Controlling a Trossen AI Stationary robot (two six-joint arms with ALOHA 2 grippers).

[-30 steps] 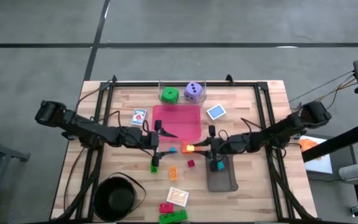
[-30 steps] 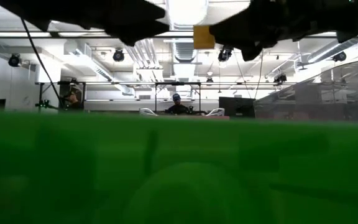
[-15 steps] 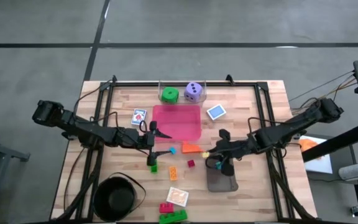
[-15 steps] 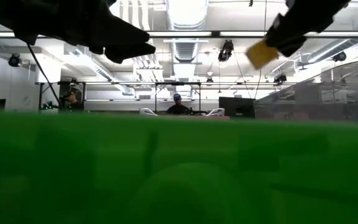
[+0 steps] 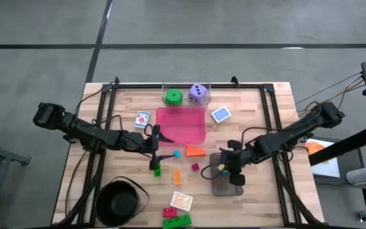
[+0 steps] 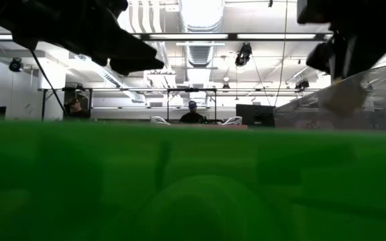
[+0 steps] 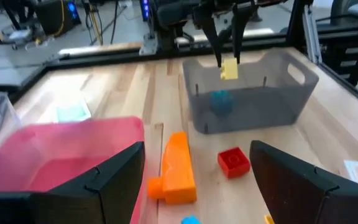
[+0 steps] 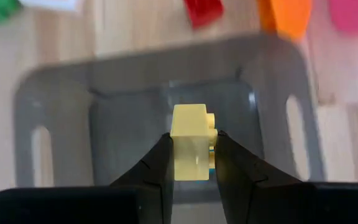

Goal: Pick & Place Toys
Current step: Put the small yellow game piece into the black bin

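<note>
Gripping a yellow brick [image 8: 190, 142] between its fingers, our right gripper [image 8: 191, 163] hangs over the grey tray [image 5: 227, 185] at the table's near right, where a blue brick [image 7: 220, 101] already lies. Our left gripper [image 7: 194, 177] waits with fingers spread wide and empty, left of centre beside the pink tray [image 5: 182, 124]. Between us on the wood lie an orange brick [image 7: 177, 167] and a red brick [image 7: 234, 161].

Pink tray [image 5: 180, 124], grey tray [image 5: 227, 184], black bowl [image 5: 119, 202], perhaps a clear tray [image 5: 186, 95].
</note>
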